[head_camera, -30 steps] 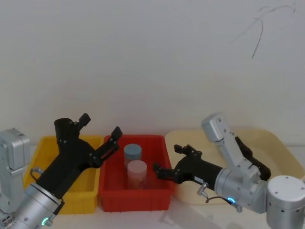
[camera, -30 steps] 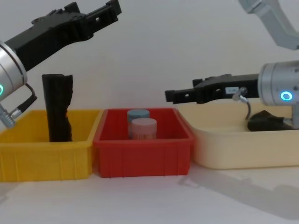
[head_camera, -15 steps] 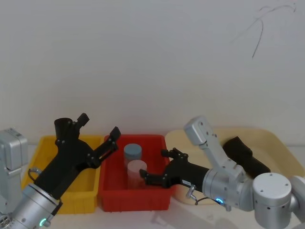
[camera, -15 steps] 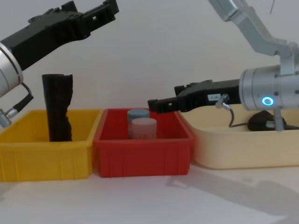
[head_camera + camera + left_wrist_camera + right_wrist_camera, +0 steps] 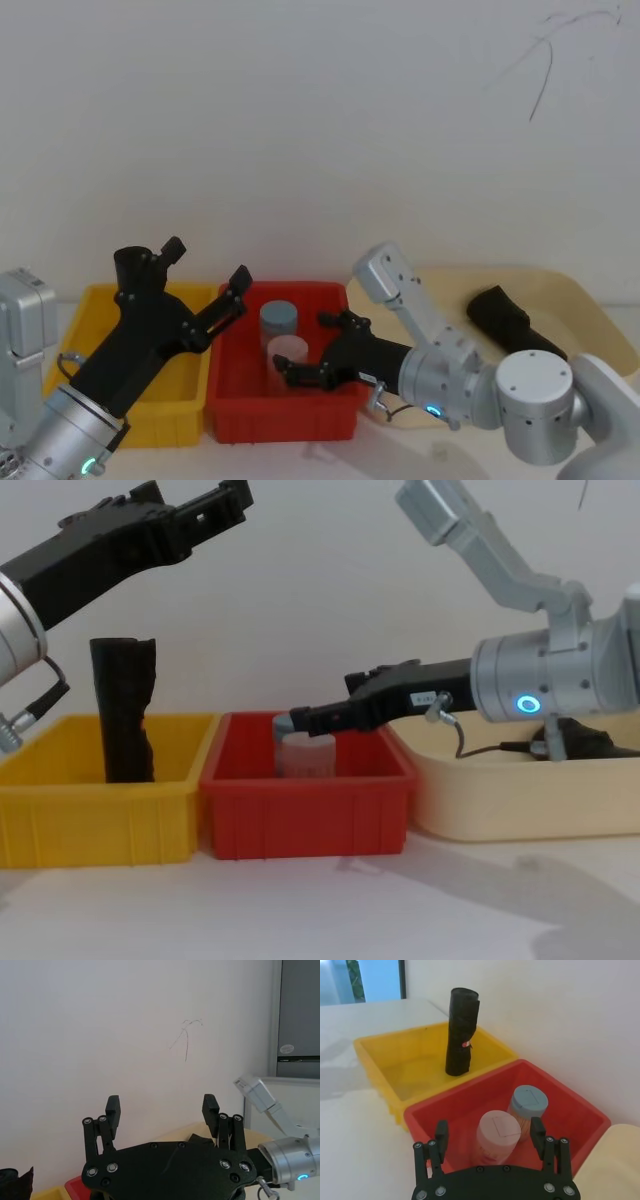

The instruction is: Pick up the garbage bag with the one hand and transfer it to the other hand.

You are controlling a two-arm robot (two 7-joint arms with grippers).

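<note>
With fingers wide open and empty, the left gripper is being held high above the garbage bag, the right gripper over the red bin.

In the chest view, the yellow bin hides the bag's foot. There, the right gripper and the red bin cover parts of the jars (more of the blue-lidded one). The bag's label is too small to read.
</note>
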